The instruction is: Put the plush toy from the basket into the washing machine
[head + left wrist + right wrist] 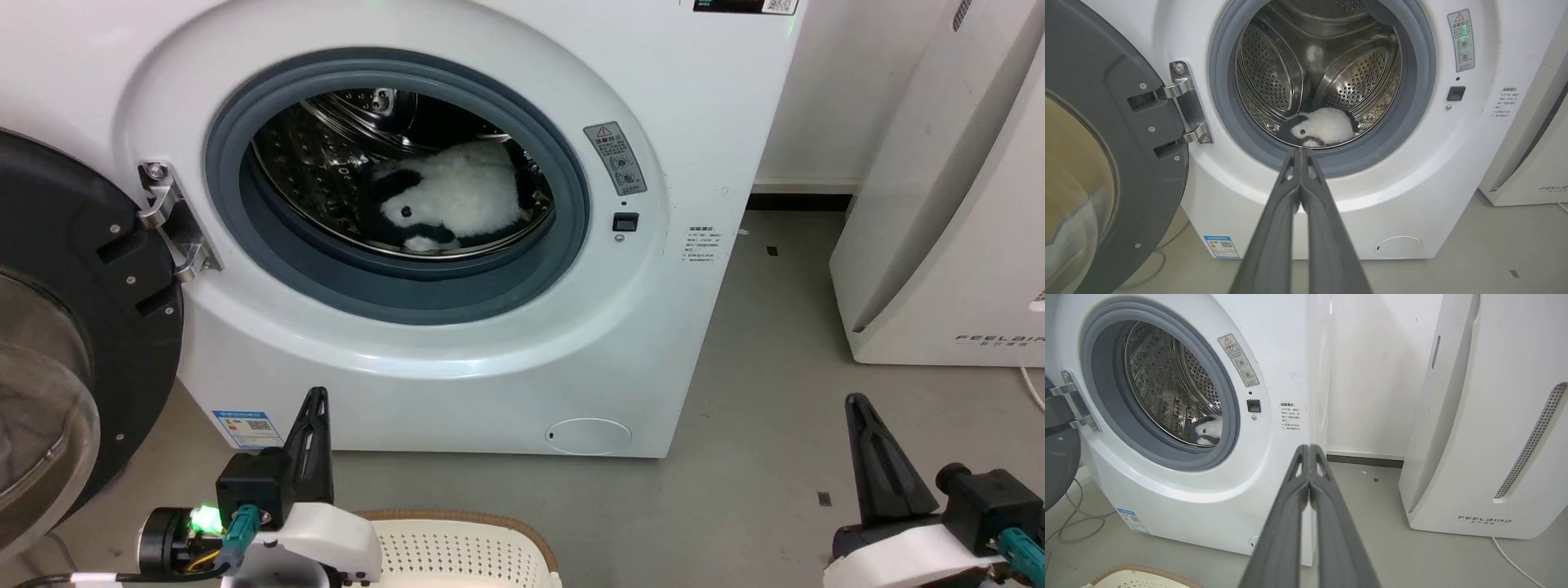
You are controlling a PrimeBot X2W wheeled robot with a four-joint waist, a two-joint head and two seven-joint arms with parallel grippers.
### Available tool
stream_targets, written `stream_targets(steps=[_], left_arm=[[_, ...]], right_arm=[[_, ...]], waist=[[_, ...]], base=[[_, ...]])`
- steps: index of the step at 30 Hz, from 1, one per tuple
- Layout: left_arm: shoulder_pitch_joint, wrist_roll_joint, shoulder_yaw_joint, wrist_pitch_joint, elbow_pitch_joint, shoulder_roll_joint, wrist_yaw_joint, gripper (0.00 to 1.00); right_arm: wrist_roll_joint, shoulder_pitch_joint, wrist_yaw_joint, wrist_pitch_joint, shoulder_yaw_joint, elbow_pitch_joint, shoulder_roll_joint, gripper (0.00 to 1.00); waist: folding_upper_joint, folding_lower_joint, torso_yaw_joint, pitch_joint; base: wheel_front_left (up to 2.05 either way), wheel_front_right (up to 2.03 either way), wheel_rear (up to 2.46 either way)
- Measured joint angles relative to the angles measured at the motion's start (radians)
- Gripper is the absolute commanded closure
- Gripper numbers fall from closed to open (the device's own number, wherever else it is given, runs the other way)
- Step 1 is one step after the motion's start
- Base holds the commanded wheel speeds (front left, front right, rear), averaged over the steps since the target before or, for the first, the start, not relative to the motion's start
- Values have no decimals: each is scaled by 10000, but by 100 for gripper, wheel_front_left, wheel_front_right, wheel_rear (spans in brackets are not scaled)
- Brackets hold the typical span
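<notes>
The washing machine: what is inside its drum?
A fluffy white-and-black plush toy lies on the bottom of the steel drum. The grey door seal hides the drum's front floor and the toy's underside.

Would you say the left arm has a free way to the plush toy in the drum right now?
Probably yes: the door is swung wide open, the left gripper points straight at the plush toy low in the drum, and nothing stands between them. Its fingers are shut, though.
</notes>
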Motion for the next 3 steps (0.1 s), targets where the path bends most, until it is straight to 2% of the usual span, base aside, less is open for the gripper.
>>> stream_targets(steps=[3], left_arm=[[2,2,15,65,-40,0,-35,100]], right_arm=[[-15,-30,2,77,21,17,0,100]], waist=[[0,0,-13,-2]], base=[[0,0,0]])
